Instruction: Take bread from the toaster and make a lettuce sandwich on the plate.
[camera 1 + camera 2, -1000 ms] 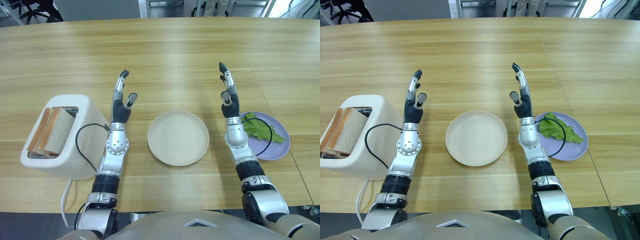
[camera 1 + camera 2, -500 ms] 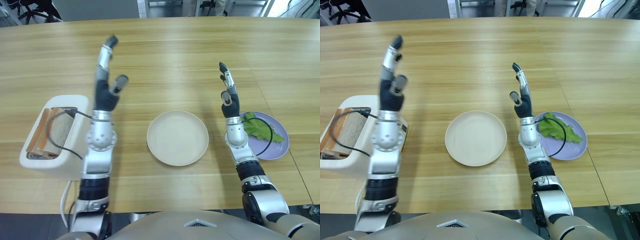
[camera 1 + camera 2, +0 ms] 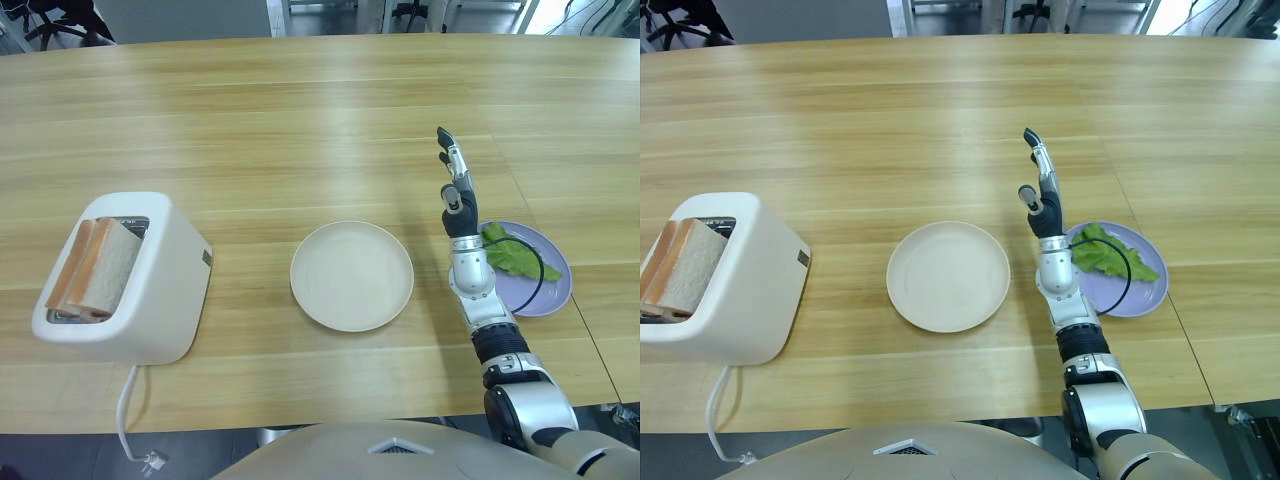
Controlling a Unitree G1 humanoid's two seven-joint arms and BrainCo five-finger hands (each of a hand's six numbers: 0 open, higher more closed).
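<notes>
Left eye: right hand (image 3: 456, 190) upright, fingers straight, holding nothing, between cream plate (image 3: 352, 276) and purple plate (image 3: 555, 293).
Right eye: bread (image 3: 680, 268) standing in toaster (image 3: 752, 300) slots, probably two slices; lettuce (image 3: 1110, 255) on purple plate.

Bare tabletop (image 3: 250, 250) separates toaster (image 3: 150, 290) from plate (image 3: 352, 276); upright right hand (image 3: 455, 185) stands between plate and purple dish (image 3: 545, 300).
</notes>
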